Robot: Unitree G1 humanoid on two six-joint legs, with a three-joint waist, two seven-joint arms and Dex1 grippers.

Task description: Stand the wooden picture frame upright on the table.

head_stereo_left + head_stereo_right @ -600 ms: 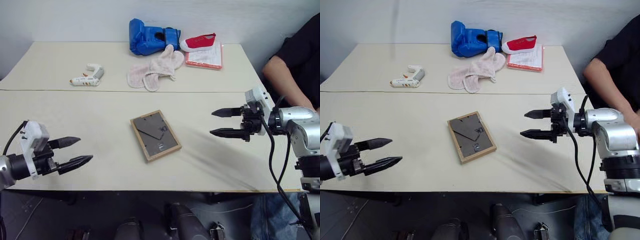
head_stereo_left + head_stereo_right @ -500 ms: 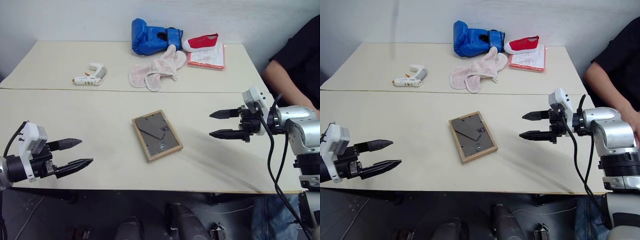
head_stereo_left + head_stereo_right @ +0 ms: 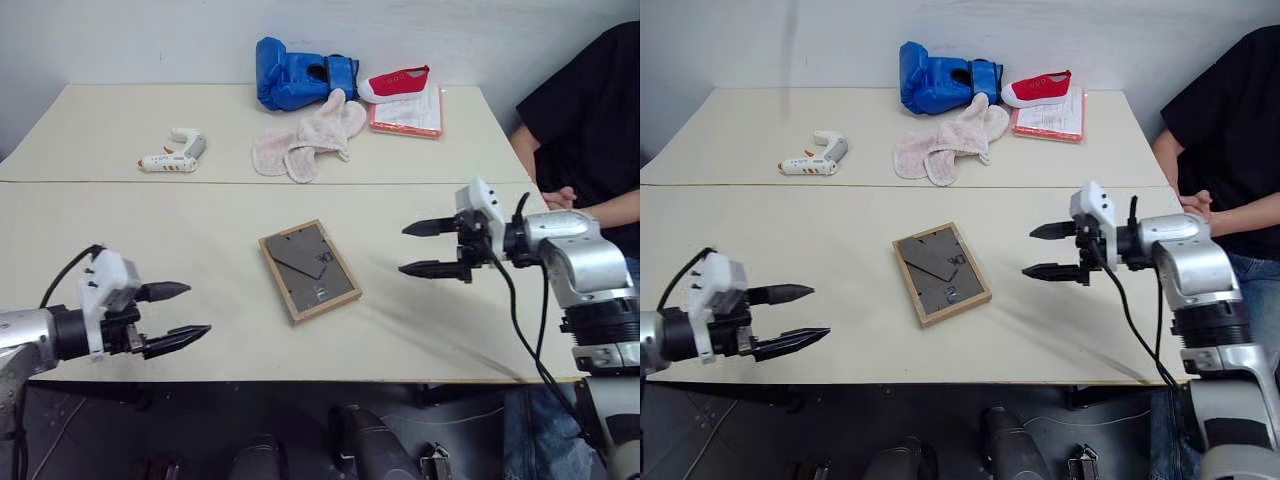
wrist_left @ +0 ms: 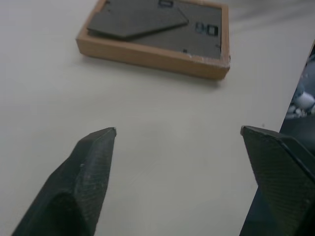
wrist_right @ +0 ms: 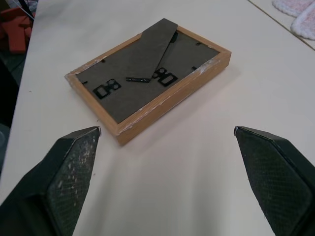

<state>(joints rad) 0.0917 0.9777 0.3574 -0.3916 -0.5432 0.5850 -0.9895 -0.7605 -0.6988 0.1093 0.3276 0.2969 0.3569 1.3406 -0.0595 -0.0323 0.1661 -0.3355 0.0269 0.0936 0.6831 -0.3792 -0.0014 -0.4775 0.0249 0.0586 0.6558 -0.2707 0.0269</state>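
Note:
The wooden picture frame (image 3: 309,270) lies flat on the table (image 3: 200,220), face down, its dark back and folded easel stand up; it also appears in the wrist views (image 4: 157,34) (image 5: 147,83). My left gripper (image 3: 183,314) hovers open near the table's front edge, left of the frame and pointing toward it, with a gap between. My right gripper (image 3: 412,249) is open to the right of the frame, pointing at it, also apart from it. Nothing sits between either pair of fingers.
At the back lie a blue boxing glove (image 3: 295,72), a red shoe (image 3: 396,83) on a pink-edged pad (image 3: 410,113), a pink cloth (image 3: 305,138) and a white glue gun (image 3: 173,153). A person in black (image 3: 590,120) sits at the right edge.
Both grippers have moved inward toward the frame, the left from the left edge, the right from the right. The frame has not moved. The person's arm has shifted.

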